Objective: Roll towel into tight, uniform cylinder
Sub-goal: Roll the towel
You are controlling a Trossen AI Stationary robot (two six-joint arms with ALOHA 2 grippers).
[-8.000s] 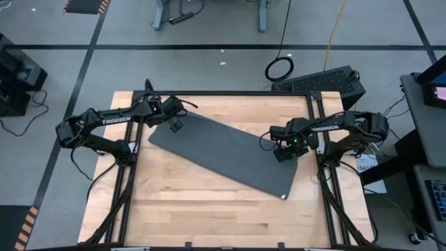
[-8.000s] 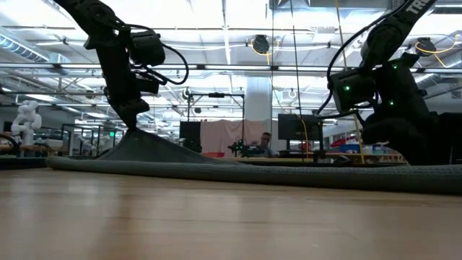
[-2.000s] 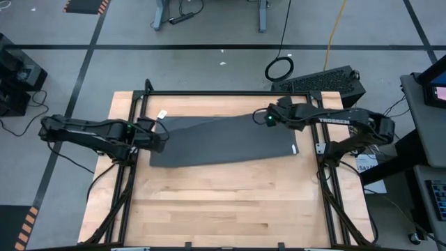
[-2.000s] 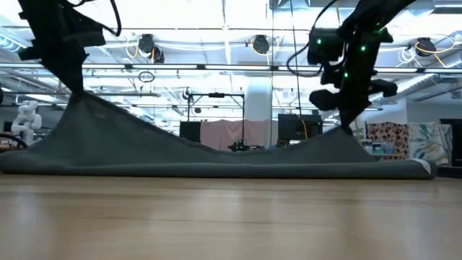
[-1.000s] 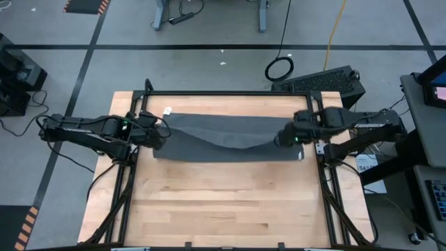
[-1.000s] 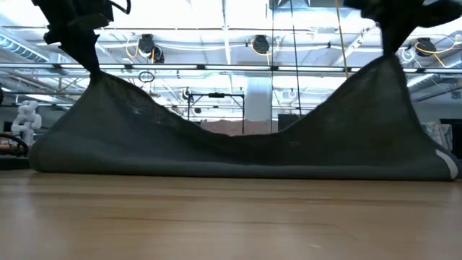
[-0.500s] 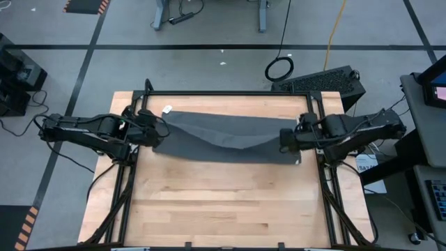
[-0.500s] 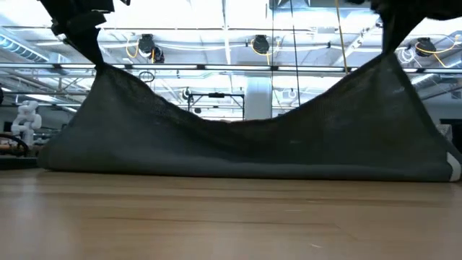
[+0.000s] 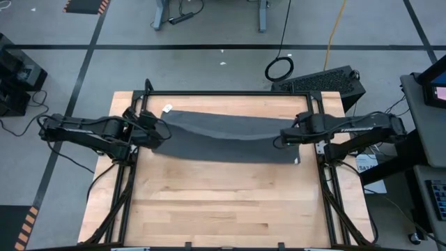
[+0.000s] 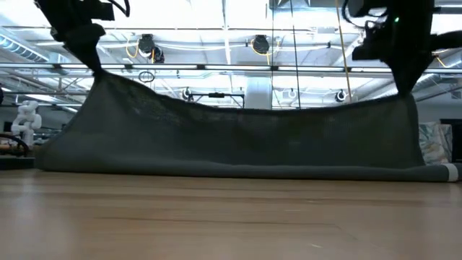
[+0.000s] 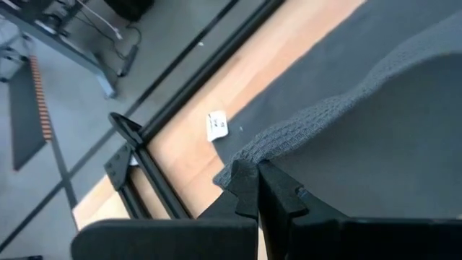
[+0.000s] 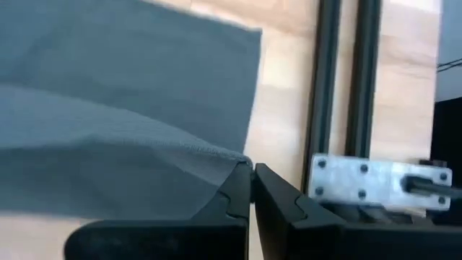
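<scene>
One towel (image 9: 223, 136) is the only cloth on the bench (image 9: 223, 202), and it lies across the far half, stretched side to side between two claws. One long edge on its far side is lifted off the wood: the left claw (image 9: 155, 134) is clenched on the corner at the left end, and the right claw (image 9: 284, 139) is clenched on the corner at the right end. From the low view the raised edge sags slightly between the left claw (image 10: 94, 65) and the right claw (image 10: 408, 90), while the rest of the towel (image 10: 238, 141) hangs as a curtain down to the wood, where its bottom fold rests along the surface. Each wrist view shows the pinch close up: the left claw (image 11: 254, 189) with fingers pressed together on a bunched grey corner, and the right claw (image 12: 251, 186) likewise shut on the thin edge. One small white tag (image 9: 167, 109) sits at the far left corner of the cloth, and a second white tag (image 10: 451, 172) shows at the right end by the wood. Open room lies on the whole near half of the bench, bare wood from the towel to the front edge. Black frame rails (image 9: 327, 188) run along both sides and the back, just beside each claw.
</scene>
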